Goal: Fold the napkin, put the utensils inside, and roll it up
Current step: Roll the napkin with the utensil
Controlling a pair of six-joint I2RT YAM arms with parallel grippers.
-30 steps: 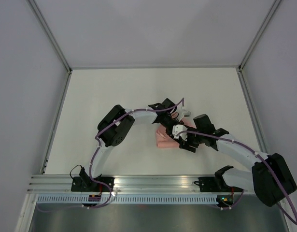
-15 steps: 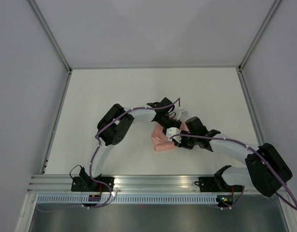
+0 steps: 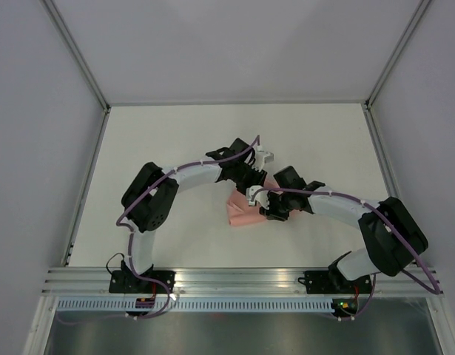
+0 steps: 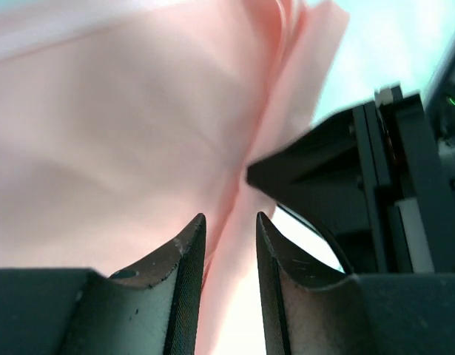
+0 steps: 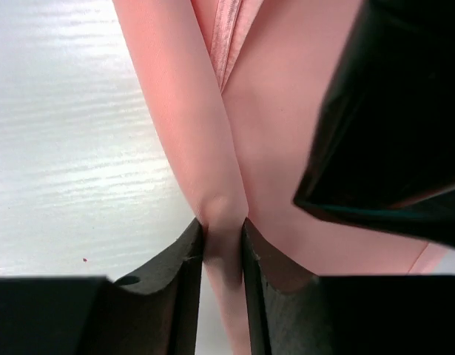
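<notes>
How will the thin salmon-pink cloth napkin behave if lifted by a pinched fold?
Probably floppy: the thin salmon-pink cloth napkin bunches into a soft ridge where the right end effector pinches it. Likely light, as its layered edges look thin. Crumpled as it lies, it would drape, not roll.

We observe the napkin [image 3: 240, 213], a thin salmon-pink cloth, resting bunched and partly folded near the middle of the desk [image 3: 160, 140], with its layers overlapping and lightly creased. One raised fold is pinched between the fingers of the right end effector [image 5: 223, 229]. A stitched hem shows just beyond that fold.
</notes>
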